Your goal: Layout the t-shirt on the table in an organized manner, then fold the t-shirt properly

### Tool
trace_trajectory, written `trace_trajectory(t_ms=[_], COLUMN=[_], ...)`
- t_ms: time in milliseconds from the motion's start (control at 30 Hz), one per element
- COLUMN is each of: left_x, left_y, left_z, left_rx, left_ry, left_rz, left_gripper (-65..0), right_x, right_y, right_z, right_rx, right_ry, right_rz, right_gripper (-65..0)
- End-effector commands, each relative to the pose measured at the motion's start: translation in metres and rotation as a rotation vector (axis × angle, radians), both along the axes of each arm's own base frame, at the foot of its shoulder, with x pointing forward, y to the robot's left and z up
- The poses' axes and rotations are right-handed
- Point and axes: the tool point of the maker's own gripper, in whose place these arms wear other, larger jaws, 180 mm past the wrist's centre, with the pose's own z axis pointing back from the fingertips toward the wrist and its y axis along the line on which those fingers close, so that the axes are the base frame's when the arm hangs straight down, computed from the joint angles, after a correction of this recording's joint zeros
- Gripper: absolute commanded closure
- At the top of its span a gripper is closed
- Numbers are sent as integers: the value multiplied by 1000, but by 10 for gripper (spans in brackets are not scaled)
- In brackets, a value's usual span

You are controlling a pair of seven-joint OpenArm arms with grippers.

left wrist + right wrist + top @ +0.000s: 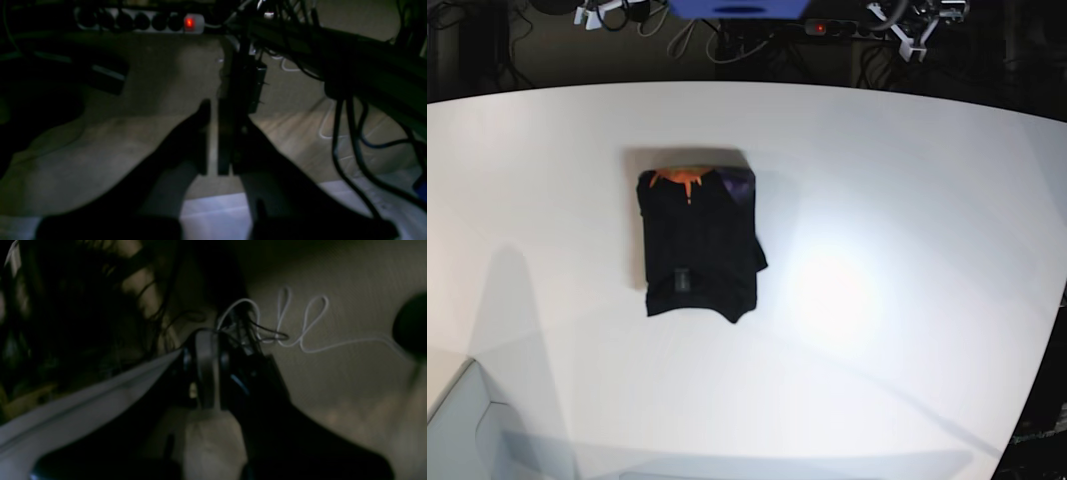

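The t-shirt (pixel 699 245) lies folded into a compact black rectangle left of the middle of the white table (pixel 907 200). Its orange collar mark (pixel 677 179) and purple patch (pixel 739 185) show at its far edge. Only small parts of the arms show at the top edge of the base view. My left gripper (pixel 212 110) hangs off the table over the dim floor, its jaws together with only a thin slit between them, holding nothing. My right gripper (pixel 206 336) is also off the table over the floor, jaws close together and empty. The shirt does not show in either wrist view.
A power strip (pixel 140 21) with a lit red switch and hanging black cables (pixel 350 133) are near the left gripper. A looped white cable (pixel 300 330) lies on the floor, and a pale table edge (pixel 83 406) runs beside the right gripper. A grey box (pixel 467 430) sits at the table's near left corner.
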Motion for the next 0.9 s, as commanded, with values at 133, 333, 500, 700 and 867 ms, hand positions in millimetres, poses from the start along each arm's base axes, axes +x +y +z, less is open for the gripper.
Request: trace_trajectory(t_ms=[133, 333, 500, 700, 867], left_x=[16, 18, 26, 33, 45], left_y=[18, 21, 7, -13, -23], left_z=[-6, -13, -16, -18, -18], left_rx=[131, 277, 308, 281, 260], left_ry=[-4, 4, -9, -20, -39], left_rz=[-75, -134, -128, -118, -16], left_gripper=[-39, -39, -39, -39, -39], right_x=[-28, -44, -61, -58, -45], right_y=[9, -1, -33, -60, -68], right_z=[-34, -53, -50, -46, -46], right_rx=[-91, -320, -530, -611, -628], right_ry=[78, 229, 380, 379, 352], right_rz=[-71, -27, 18, 78, 123], right_gripper=[-20, -23, -19, -19, -19])
